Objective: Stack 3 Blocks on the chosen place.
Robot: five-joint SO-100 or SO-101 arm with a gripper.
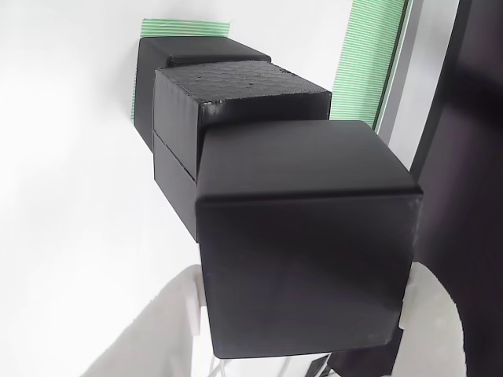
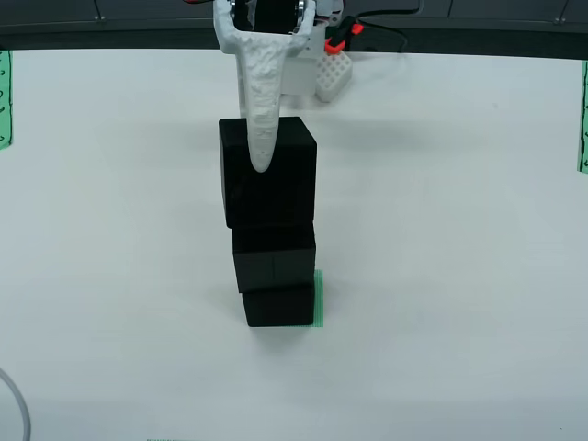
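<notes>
**A:** Overhead view first: three matte black cubes in a column. The top block [image 2: 268, 175] looks biggest since it's nearest the camera, the middle block [image 2: 274, 257] sits under it, and the bottom block [image 2: 278, 305] is on the green-and-white striped patch [image 2: 319, 299], which only peeks out along the stack's right side here. All of it stands on the white table [image 2: 459, 276].

**B:** What about the surface of the cubes?

**A:** Rounded edges, dull finish. From the camera riding on the gripper, the near block [image 1: 306, 236] is smooth and dark, while the next one [image 1: 244, 98] has a fine dotted printed texture on one face. The far block [image 1: 196, 51] is against the striped patch [image 1: 185, 28].

**B:** And the claw?

**A:** The gripper [image 2: 266, 147] is pinching the top block. One white finger [image 2: 262, 110] runs down across its face in the overhead view, and white fingers flank the cube on both sides in the gripper camera. A long green-striped strip [image 1: 365, 55] runs beside a metal rail [image 1: 401, 71], well off to the side.
</notes>
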